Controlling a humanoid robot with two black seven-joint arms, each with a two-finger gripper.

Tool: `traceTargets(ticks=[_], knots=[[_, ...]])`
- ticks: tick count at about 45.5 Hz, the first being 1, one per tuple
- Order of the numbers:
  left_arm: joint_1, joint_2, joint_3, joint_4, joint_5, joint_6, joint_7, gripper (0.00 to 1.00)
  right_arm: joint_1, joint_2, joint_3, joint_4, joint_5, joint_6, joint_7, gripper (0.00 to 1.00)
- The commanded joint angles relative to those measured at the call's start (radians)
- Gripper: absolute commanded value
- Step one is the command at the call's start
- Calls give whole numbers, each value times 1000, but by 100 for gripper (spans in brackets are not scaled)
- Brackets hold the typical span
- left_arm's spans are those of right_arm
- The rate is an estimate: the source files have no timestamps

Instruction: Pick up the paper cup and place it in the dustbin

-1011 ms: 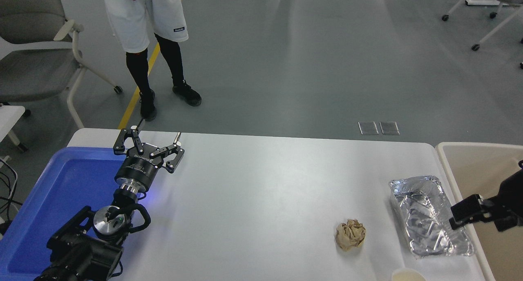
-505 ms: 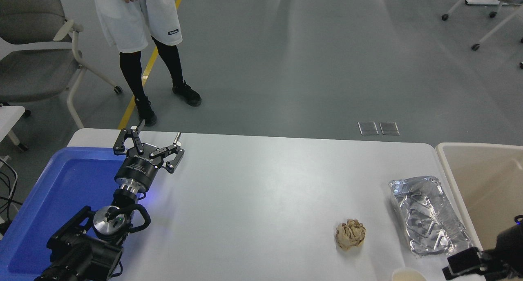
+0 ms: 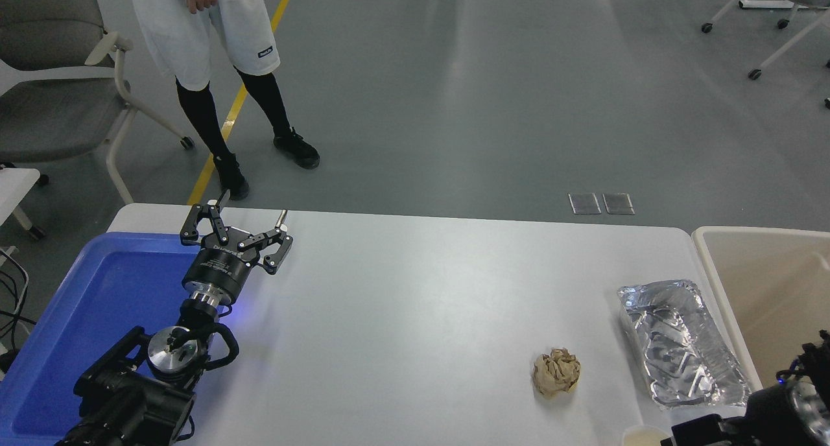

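Left gripper (image 3: 246, 220) rests at left of frame, fingers spread; right arm (image 3: 771, 407) crouches in the lower right corner.

Foil tray, paper ball and blue tub sharing the white table

A shiny foil tray (image 3: 682, 342) is sitting near the right end of the white table (image 3: 415, 290), and a crumpled tan paper ball (image 3: 556, 372) is lying just to its left, apart from it. A blue plastic tub (image 3: 97, 303) is resting at the left end. Beyond the far edge a person (image 3: 214, 57) in white shorts and black leggings is standing by a yellow floor line (image 3: 243, 89), with a grey office chair (image 3: 58, 89) at the upper left.
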Motion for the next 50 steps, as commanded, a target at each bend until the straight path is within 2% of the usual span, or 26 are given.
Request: traceTargets(ticks=[1,16,27,32,34,37,42,50], knots=[[0,0,0,0,0,0,-1,99,-85,12,54,-12,1,-57,0,100],[0,0,-1,0,0,0,-1,99,-231,59,74,-114,15,-183,1,98],[0,0,0,0,0,0,-1,99,-268,75,78,-144,35,-227,1,89],[0,0,0,0,0,0,1,99,-270,87,66,-144,37,-254,0,77],[0,0,0,0,0,0,-1,99,-270,94,60,-144,37,-266,0,70],[0,0,0,0,0,0,-1,99,-270,101,54,-144,37,-281,1,49],[0,0,0,0,0,0,1,99,-265,101,48,-142,23,-286,5,0],[0,0,0,0,0,0,1,99,-245,96,22,-141,23,-286,5,0]])
